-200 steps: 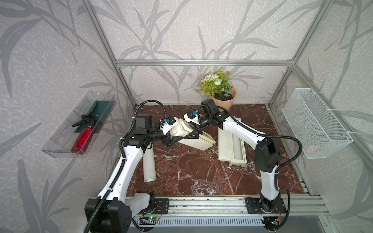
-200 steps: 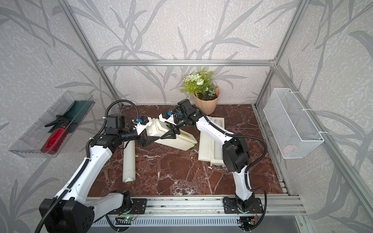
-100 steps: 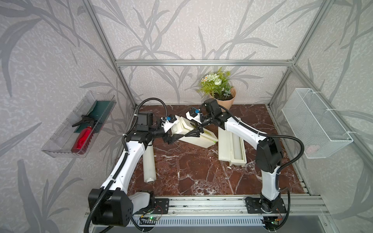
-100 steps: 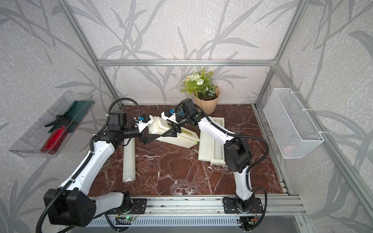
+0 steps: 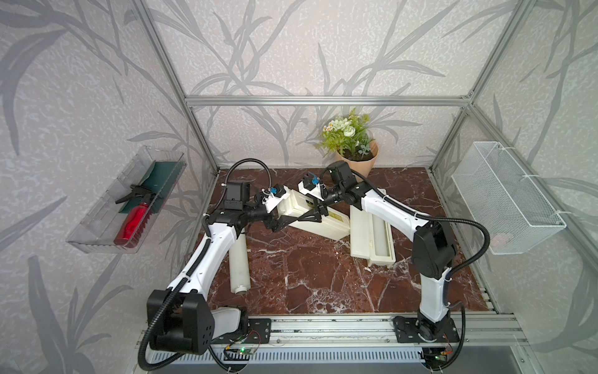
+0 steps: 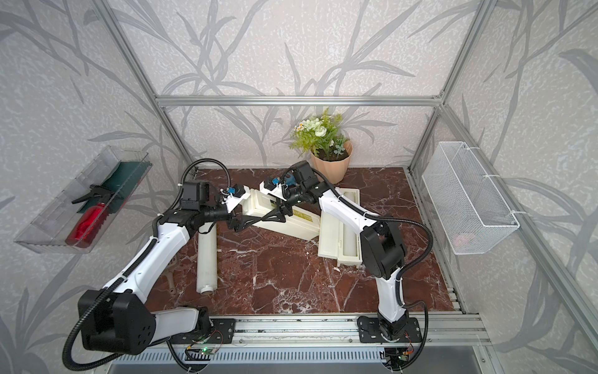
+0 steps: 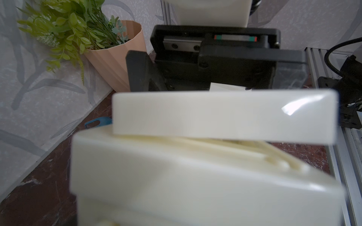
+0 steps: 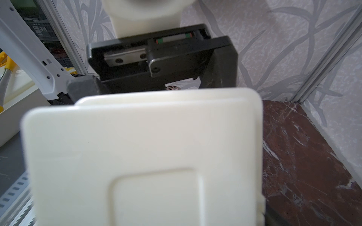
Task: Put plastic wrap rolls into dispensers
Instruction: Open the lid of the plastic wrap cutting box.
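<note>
Plastic wrap roll (image 5: 240, 268) lies loose on the table (image 5: 307, 278) near the left arm; the open dispenser (image 5: 360, 233) already holds 1. The left gripper (image 5: 281, 222) and right gripper (image 5: 307, 212) clasp the tilted dispenser (image 5: 326, 221) in wide-spread fingers (image 7: 137, 74), lid (image 7: 215, 115) ajar. Next, likely: swing it fully open.

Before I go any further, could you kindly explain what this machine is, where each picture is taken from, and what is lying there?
These are two robot arms bolted at the front of a marble-patterned table. The two wide pictures come from one two-eyed camera overhead; the two close ones from cameras on the wrists. The left pincer and right pincer both straddle one cream dispenser, which fills both wrist views; whether they squeeze it I cannot tell. Beside it a second dispenser lies open with a plastic wrap roll inside. A loose roll lies by the left arm. A potted plant stands at the back.
</note>
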`<move>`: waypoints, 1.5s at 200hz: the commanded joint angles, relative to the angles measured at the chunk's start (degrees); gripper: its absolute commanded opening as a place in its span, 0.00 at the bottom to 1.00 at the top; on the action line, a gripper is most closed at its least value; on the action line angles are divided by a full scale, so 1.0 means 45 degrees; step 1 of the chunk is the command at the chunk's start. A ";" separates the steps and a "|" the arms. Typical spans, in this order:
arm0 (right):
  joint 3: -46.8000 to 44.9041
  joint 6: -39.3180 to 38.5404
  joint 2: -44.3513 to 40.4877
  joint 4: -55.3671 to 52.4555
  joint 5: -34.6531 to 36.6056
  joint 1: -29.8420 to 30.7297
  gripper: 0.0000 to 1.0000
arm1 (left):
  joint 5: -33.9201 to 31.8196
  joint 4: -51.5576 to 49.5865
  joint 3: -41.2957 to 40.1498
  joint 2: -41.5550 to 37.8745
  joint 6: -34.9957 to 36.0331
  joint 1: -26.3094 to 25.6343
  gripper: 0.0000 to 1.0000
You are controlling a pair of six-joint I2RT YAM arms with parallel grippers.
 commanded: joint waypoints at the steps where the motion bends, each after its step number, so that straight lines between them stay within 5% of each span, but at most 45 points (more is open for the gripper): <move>1: 0.0343 0.2603 -0.0673 0.1188 0.1647 -0.0119 0.67 | -0.1862 0.0391 -0.0658 -0.0108 -0.0013 -0.0447 0.55; 37: 0.0237 0.2284 -0.0756 0.1053 0.2526 0.0123 0.93 | -0.1971 0.0930 -0.0802 -0.0062 -0.0609 -0.0505 0.55; 73: -0.0392 0.1733 -0.1277 0.1354 0.4751 0.0550 0.92 | -0.2185 -0.0205 -0.0274 0.0211 -0.0270 -0.0481 0.42; 126: -0.0746 0.0286 -0.1748 0.1132 0.7107 0.1199 0.95 | -0.1875 -0.0699 0.0078 0.0255 -0.0328 -0.0376 0.37; 200: -0.1664 0.0014 -0.2362 0.2350 0.9485 0.1522 0.65 | -0.1679 -0.1436 0.0316 0.0445 -0.0069 -0.0356 0.17; 244: -0.2377 0.1007 -0.2628 0.3574 1.0530 0.1409 0.55 | -0.1681 -0.1748 0.0345 0.0674 0.0009 -0.0296 0.08; 271: -0.2586 0.1236 -0.2819 0.3970 1.0176 0.1245 0.68 | -0.1757 -0.2064 0.0345 0.0767 0.0122 -0.0268 0.05; 300: -0.1998 0.1925 -0.2627 0.3490 0.7371 0.0779 0.87 | -0.1876 -0.1985 0.0169 0.0593 0.0160 -0.0246 0.03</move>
